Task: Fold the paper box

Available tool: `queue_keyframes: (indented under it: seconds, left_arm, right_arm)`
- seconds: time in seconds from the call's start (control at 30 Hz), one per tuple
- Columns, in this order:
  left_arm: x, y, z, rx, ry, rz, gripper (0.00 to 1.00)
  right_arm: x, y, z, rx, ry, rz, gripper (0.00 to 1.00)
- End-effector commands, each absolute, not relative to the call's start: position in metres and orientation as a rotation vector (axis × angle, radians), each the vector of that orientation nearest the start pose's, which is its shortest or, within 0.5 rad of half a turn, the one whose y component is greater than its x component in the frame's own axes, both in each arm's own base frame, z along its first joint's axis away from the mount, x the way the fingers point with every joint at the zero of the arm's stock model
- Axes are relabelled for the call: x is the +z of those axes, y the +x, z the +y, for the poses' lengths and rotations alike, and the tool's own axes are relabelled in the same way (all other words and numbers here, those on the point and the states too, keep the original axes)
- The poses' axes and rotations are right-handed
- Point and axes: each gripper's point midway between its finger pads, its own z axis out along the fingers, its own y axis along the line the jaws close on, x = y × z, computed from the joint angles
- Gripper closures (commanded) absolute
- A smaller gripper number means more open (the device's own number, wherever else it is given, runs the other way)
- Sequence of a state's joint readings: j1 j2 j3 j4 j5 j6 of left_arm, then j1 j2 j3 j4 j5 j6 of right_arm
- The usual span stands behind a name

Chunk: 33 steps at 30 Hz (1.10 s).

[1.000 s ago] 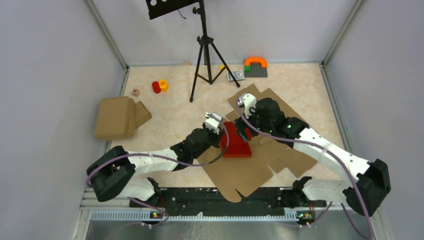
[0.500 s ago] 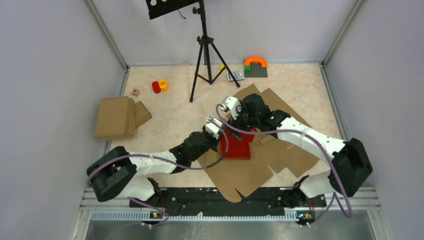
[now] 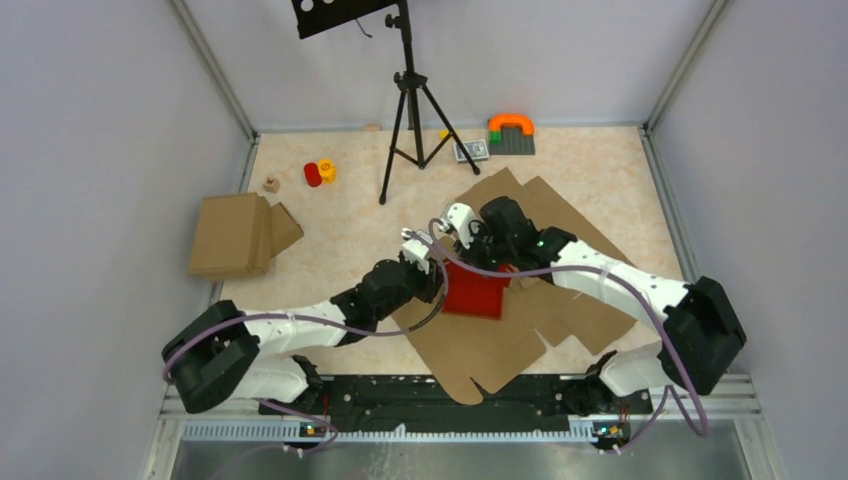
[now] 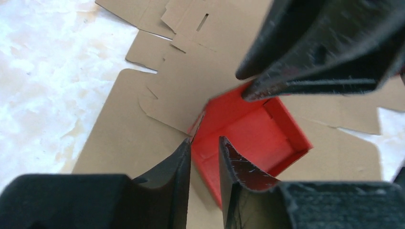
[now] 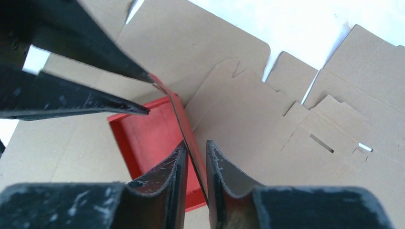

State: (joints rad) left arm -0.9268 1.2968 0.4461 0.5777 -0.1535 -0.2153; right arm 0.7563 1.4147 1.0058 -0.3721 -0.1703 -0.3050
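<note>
The paper box [image 3: 475,293] is a small bright red open tray lying on brown cardboard sheets [image 3: 520,340] mid-table. My left gripper [image 3: 432,262] is at its left far corner. In the left wrist view the left gripper [image 4: 205,140] has its fingers a little apart, with the box's [image 4: 253,129] near wall below the gap. My right gripper [image 3: 483,262] comes in from the far side. In the right wrist view the right gripper [image 5: 196,143] is narrowed round the thin upright side wall of the box [image 5: 148,138].
A folded brown cardboard box [image 3: 240,235] lies at the left. A black tripod [image 3: 410,110] stands behind the arms. Small red and yellow pieces [image 3: 320,172], a wooden cube [image 3: 271,184] and a grey plate with an orange arch [image 3: 511,133] sit along the far side.
The right arm swung left to the box's far side and its jaws closed down round a wall. The left jaws, shut before, have parted. The box has turned slightly.
</note>
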Motion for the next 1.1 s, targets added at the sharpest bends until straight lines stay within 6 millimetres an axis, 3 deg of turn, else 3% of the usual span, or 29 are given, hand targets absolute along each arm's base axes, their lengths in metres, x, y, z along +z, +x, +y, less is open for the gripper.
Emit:
queue_keyframes:
  seconds: [0.0,0.03,0.13,0.27,0.37,0.5,0.63,0.83,1.07]
  left_arm:
    - [0.148,0.239,-0.302,-0.870,0.390,1.864,0.68]
    - [0.145,0.240,-0.294,-0.877,0.350,1.909,0.59]
    - [0.151,0.241,-0.274,-0.974,0.220,2.034,0.47]
    - [0.157,0.233,-0.264,-1.149,0.164,2.058,0.45]
    - [0.151,0.233,-0.265,-1.211,0.115,2.119,0.44]
    - [0.147,0.235,-0.277,-1.261,0.115,2.224,0.39]
    - [0.143,0.239,-0.287,-1.302,0.069,2.329,0.37]
    - [0.130,0.246,-0.287,-1.252,-0.016,2.429,0.37]
    - [0.140,0.251,-0.261,-1.203,-0.103,2.380,0.35]
  right_arm:
    - [0.156,0.251,0.278,0.421,-1.215,1.904,0.82]
    - [0.157,0.246,0.278,0.424,-1.216,1.897,0.82]
    - [0.151,0.236,0.277,0.419,-1.229,1.902,0.79]
    - [0.141,0.226,0.276,0.420,-1.239,1.926,0.72]
    - [0.137,0.221,0.279,0.431,-1.241,1.939,0.69]
    - [0.136,0.217,0.278,0.448,-1.204,1.962,0.45]
    - [0.144,0.213,0.276,0.487,-1.106,1.996,0.38]
    - [0.156,0.204,0.269,0.548,-1.008,2.006,0.35]
    - [0.143,0.188,0.261,0.605,-0.969,2.055,0.38]
